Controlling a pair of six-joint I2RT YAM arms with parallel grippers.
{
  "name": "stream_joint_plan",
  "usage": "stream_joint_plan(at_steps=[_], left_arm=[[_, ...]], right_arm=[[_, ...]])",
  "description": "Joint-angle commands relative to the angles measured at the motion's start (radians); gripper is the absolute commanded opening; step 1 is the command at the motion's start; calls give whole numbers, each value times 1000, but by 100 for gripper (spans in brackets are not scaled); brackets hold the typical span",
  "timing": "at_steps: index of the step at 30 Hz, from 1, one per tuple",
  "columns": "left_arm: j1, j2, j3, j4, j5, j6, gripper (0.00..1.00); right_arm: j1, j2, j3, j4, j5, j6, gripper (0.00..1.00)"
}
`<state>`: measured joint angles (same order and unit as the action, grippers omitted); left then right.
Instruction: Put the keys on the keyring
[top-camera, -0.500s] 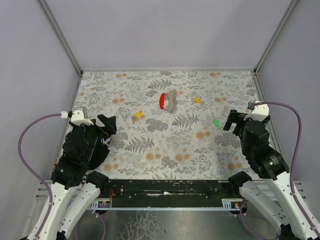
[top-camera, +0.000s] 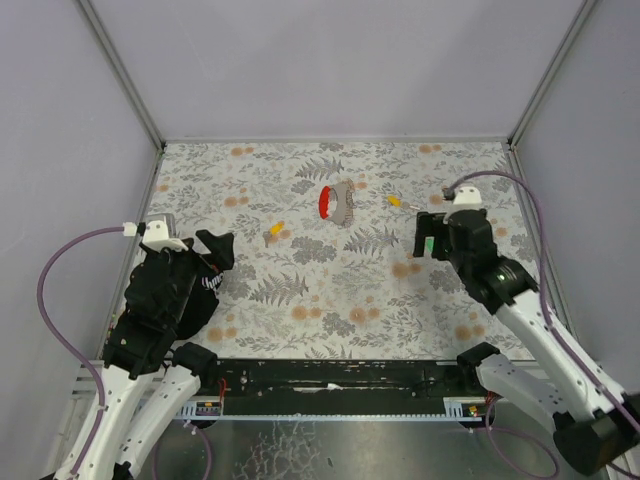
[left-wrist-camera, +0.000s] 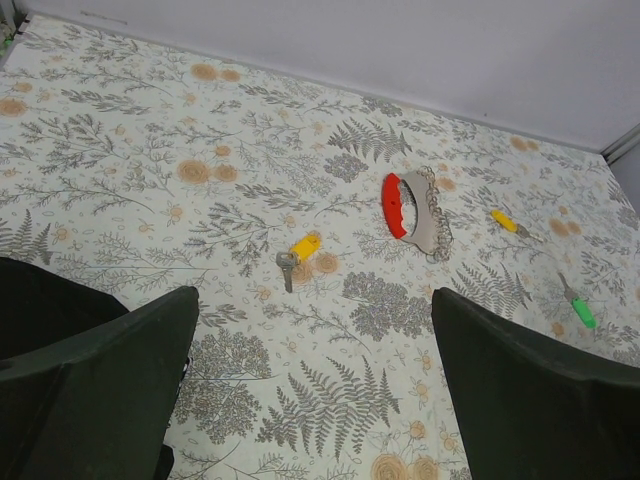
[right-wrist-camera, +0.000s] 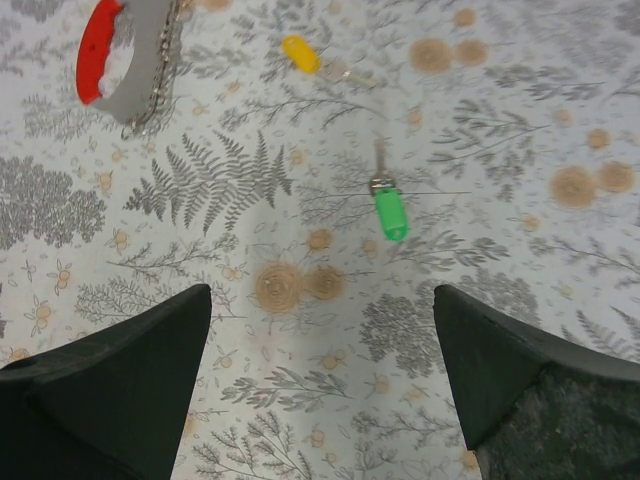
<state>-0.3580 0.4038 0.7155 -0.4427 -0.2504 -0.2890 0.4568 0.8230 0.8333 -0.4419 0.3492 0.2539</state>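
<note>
so the right gripper (right-wrist-camera: 320, 293) sits wide open high above the floral cloth with the green key (right-wrist-camera: 390, 213) on it, yellow key (right-wrist-camera: 300, 53) up-left of the green key, keyring (right-wrist-camera: 125, 60) further left of it

Red-grey keyring (left-wrist-camera: 421, 214) lies flat; green key (right-wrist-camera: 391, 215), left yellow key (left-wrist-camera: 304, 246), right yellow key (right-wrist-camera: 300, 52) seemingly loose nearby.

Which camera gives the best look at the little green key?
The right wrist view: the green key lies near the middle, large, its metal blade visible. The left wrist view shows it small near the right edge; the top view shows only a green speck.
</note>
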Motion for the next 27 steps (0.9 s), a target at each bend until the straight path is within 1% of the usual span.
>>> stream_joint_plan(at_steps=[1,6,9,15,19,23,27], left_arm=[[7,1,-7,44,28,27,100],[8,-7,-8,41,52,38,100],[7,-16,-10,41,56,43,100],[7,-14,-13,44,61,47,100],[7,-5,-14,44,75,48,100],[7,-3,-13,45,74,51,100],[8,7,-14,47,82,53,100]], right_arm=[[1,170,51,143,-154,13,99],[1,432,88,337,-255,42,99],[1,599,151,421,-301,66,99],[1,904,303,536,-302,116,99],[3,1077,440,553,-286,157,99],[12,1197,561,536,-272,186,99],[43,1310,701,447,-210,181,99]])
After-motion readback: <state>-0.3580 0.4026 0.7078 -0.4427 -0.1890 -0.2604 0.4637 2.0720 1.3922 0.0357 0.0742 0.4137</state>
